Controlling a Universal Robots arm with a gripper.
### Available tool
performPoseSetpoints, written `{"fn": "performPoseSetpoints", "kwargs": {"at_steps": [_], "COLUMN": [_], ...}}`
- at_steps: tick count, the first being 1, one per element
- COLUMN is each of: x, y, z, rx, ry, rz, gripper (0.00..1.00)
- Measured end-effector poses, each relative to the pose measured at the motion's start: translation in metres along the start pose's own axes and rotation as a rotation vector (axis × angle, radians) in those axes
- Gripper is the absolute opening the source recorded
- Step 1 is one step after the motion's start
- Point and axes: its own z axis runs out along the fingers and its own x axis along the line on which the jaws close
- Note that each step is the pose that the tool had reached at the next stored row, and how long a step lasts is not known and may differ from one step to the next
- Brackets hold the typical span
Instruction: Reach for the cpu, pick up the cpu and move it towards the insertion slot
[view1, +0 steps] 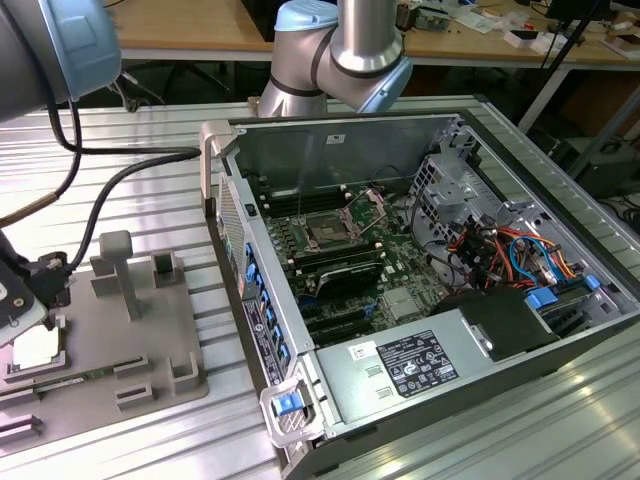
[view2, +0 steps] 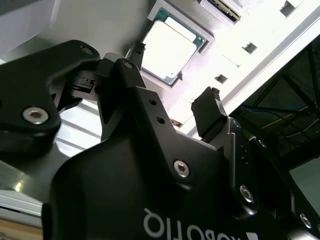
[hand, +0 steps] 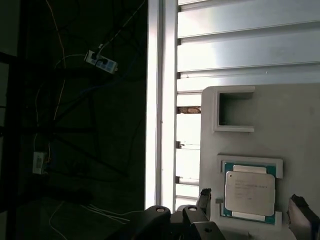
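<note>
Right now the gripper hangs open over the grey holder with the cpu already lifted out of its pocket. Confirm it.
Not lifted. In the second wrist view the cpu lies flat in its pocket in the grey holder, and the open gripper hangs over it with both fingers clear of the chip. The rest holds.

— What do we see of the arm (view1: 365, 40)?
— Silver tubes, pale blue joint caps; black cables (view1: 160, 153) alongside; our gripper (view2: 175, 72) is matte black; silver screws (view2: 181, 168); white lettering.
</note>
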Motion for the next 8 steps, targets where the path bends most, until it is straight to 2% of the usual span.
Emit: {"fn": "performPoseSetpoints", "kwargs": {"at_steps": [3,8], "x": [0.0,0.0001], "y": [-0.0008,-0.0011], "z": [0.0045,0.0109], "rx": [0.0002,0.0005], "ry": [-0.0067,-0.0097], "rz": [0.0,0.023], "gripper": [0.66,0.66]}}
